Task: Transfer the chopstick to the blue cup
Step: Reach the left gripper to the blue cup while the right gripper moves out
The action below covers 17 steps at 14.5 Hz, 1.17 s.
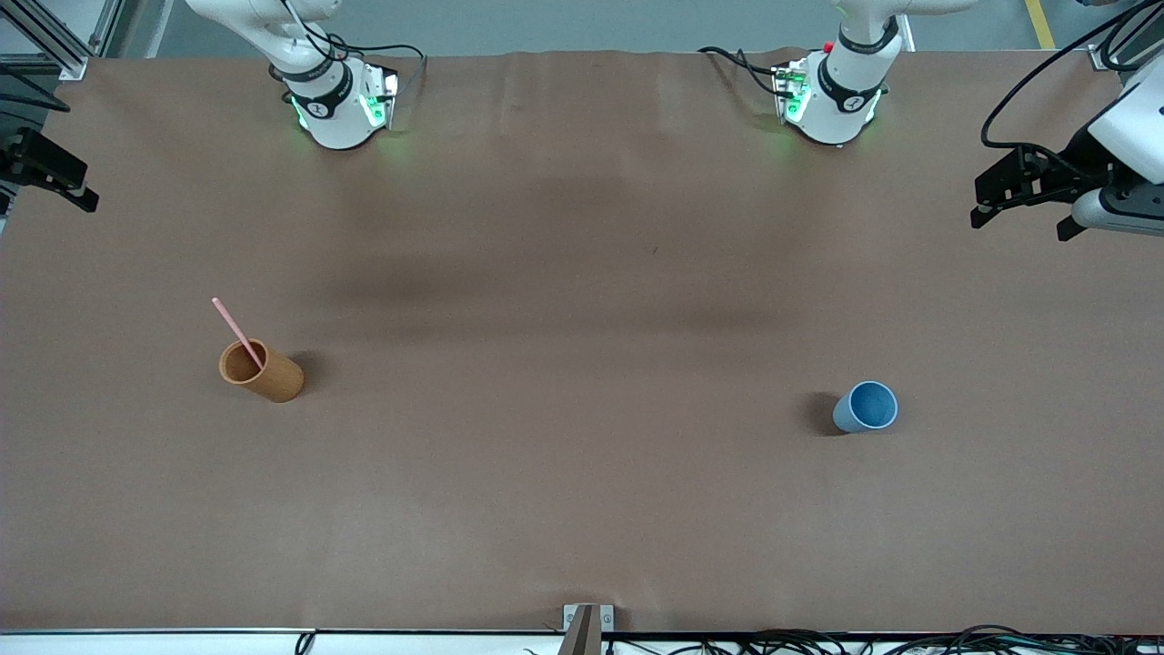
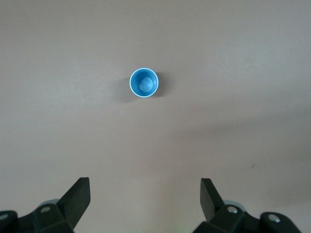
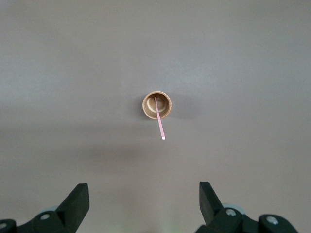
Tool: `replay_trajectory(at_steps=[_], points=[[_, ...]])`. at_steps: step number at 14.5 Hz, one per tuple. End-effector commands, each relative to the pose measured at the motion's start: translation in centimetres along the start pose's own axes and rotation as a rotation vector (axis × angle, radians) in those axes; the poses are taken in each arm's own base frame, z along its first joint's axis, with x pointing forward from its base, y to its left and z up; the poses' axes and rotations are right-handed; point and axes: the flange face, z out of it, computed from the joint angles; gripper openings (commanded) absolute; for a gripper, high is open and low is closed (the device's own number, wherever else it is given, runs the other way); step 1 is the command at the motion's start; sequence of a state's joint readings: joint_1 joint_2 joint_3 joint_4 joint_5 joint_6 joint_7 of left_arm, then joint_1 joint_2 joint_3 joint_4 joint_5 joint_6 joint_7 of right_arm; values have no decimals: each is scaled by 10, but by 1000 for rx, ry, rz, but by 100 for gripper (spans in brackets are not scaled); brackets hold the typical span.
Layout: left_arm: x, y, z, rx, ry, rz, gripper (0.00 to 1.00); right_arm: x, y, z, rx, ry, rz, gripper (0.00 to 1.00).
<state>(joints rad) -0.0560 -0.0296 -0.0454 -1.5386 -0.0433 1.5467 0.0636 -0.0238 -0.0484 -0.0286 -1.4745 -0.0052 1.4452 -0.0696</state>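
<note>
Now, chopstick (image 3: 159, 119): light, stiff, slim; pinch its free end above the orange cup (image 3: 157, 105).
Right gripper (image 3: 144, 201): spread, empty, high over it.
Left gripper (image 2: 145, 198): spread, waiting over the blue cup (image 2: 144, 83).

Pink chopstick (image 1: 236, 331) leaning in orange cup (image 1: 262, 370); blue cup (image 1: 867, 406) upright

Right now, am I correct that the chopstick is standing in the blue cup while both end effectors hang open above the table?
Not quite: the chopstick stands in the orange-brown cup, leaning on its rim, as the front view shows. The blue cup is empty. The rest holds: the left end effector and right end effector hang open above the table.
</note>
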Motion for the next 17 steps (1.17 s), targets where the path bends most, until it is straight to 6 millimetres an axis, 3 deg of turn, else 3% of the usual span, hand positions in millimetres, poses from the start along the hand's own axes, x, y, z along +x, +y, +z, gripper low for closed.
replay_trajectory(at_steps=[1,6,7,9,13,15,17], points=[[0,3,-5,22,-10,5,100,2,-1,-2,-14,9,-7,100],[3,5,0,20,-18,9,100,2,-2,-5,-4,22,-9,100],[9,2,13,17,-42,6,100,3,-4,-6,-6,25,-11,100],[26,-5,48,6,-84,-4,100,4,0,-6,-2,36,-4,100],[79,-23,154,-6,-109,-26,100,5,7,-1,-2,28,3,100],[92,-35,205,-7,-97,-42,100,18,20,21,-5,39,18,100],[100,-42,261,-4,-68,-63,100,38,26,60,-5,51,1,99]])
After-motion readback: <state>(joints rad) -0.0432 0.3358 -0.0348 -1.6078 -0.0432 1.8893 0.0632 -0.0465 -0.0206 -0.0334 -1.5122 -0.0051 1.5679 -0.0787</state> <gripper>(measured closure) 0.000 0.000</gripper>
